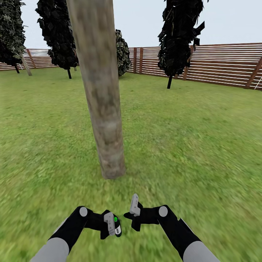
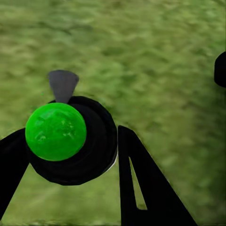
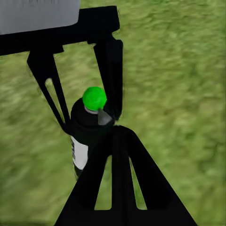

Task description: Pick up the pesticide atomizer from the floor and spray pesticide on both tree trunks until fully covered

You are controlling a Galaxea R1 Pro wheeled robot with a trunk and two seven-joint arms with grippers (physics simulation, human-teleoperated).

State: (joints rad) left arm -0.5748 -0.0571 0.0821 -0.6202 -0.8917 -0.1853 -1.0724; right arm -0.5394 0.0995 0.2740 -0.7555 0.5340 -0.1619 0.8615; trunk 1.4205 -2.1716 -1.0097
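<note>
Atomizer (image 1: 117, 226) sits clamped between left pincer (image 1: 112, 226) fingers, facing tree trunk (image 1: 102, 109).

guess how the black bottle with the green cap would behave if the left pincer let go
The black green-capped spray bottle looks rigid and round-bodied, so dropped it would likely roll. The blurry green grass should slow it. The left pincer clamps it, so it seems light.

The pesticide atomizer (image 1: 117, 226), a black bottle with a green cap and white label, sits clamped between the left gripper's (image 1: 110, 226) fingers. A mottled grey-brown tree trunk (image 1: 102, 105) rises from the grass (image 1: 189, 145) just ahead.
</note>
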